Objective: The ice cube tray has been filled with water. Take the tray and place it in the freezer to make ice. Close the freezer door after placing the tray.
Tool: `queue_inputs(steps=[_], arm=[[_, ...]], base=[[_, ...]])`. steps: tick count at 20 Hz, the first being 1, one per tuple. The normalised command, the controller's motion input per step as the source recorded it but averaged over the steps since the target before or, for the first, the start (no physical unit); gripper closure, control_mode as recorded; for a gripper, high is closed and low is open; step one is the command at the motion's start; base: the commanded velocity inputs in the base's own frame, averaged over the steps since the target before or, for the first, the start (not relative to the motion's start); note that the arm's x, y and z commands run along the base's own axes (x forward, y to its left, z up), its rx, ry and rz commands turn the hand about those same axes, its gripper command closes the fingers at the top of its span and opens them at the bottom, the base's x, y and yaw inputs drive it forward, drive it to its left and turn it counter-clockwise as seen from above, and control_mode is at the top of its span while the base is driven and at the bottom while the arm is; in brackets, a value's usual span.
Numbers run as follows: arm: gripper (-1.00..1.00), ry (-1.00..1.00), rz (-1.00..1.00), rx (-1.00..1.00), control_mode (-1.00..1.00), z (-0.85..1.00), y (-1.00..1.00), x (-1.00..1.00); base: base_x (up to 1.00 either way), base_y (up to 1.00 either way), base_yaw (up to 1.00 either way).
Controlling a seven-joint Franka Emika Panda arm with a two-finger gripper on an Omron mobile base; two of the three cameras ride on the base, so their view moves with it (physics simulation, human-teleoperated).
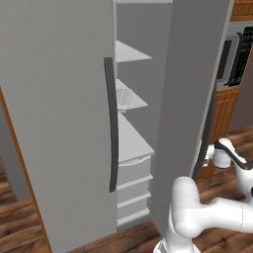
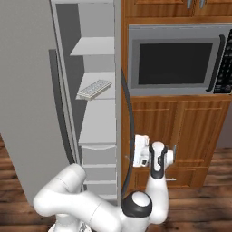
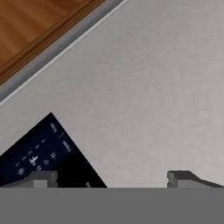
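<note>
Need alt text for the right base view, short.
The ice cube tray lies on a white shelf inside the open freezer. The arm's open gripper sits at the outer face of the freezer door, beside a built-in microwave.

Matte-grey freezer door [image 1: 190,99] (dark handle, black panel), white shelves [image 2: 93,122], pale gridded ice cube tray [image 2: 94,89].

Ice cube tray [image 1: 123,98] partly hidden behind the door handle [image 1: 111,123]. Dispenser panel [image 3: 41,154] cut off at the hand view's lower edge, markings illegible.
</note>
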Motion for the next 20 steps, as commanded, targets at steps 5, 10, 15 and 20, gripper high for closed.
queue_inputs(steps=[5, 10, 15, 20], arm=[[-1.0, -0.09, 0.0, 0.0, -1.0, -0.04, 0.38, -0.02], [-1.0, -0.07, 0.0, 0.0, -1.0, -0.01, 0.39, -0.09], [-1.0, -0.08, 0.0, 0.0, -1.0, -0.01, 0.44, -0.16], [-1.0, -0.1, 0.0, 0.0, -1.0, 0.0, 0.47, -0.31]], base=[[0.0, 0.0, 0.0], [0.0, 0.0, 0.0], [0.0, 0.0, 0.0], [0.0, 0.0, 0.0]])
